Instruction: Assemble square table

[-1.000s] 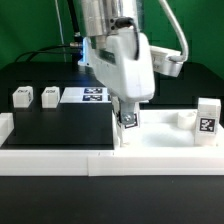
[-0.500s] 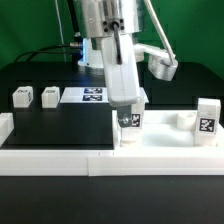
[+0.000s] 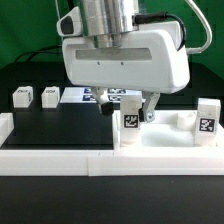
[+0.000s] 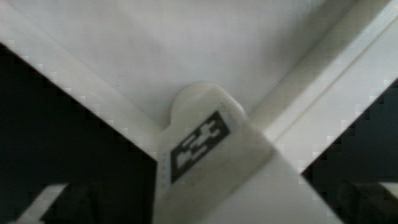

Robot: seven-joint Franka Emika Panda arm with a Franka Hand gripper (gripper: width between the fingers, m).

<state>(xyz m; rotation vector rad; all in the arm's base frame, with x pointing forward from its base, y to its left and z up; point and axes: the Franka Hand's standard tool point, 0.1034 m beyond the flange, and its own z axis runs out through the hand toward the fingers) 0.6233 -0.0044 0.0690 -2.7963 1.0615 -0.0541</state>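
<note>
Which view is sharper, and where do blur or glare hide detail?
Exterior view: sharper, though the large white square plastic slab washes out under bright light. Wrist view: soft focus, the small white tagged leg block looming close, its tag smeared.

White tagged leg block (image 4: 214, 150) (tag blurred), over white slab (image 4: 196, 45) corner, black table (image 4: 45, 130) either side

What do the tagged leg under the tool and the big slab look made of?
Leg: likely matte white plastic, with smooth, even faces; its black-and-white tag looks printed. Slab: seemingly the same matte white plastic, uniform, with no grain but some glare.
</note>
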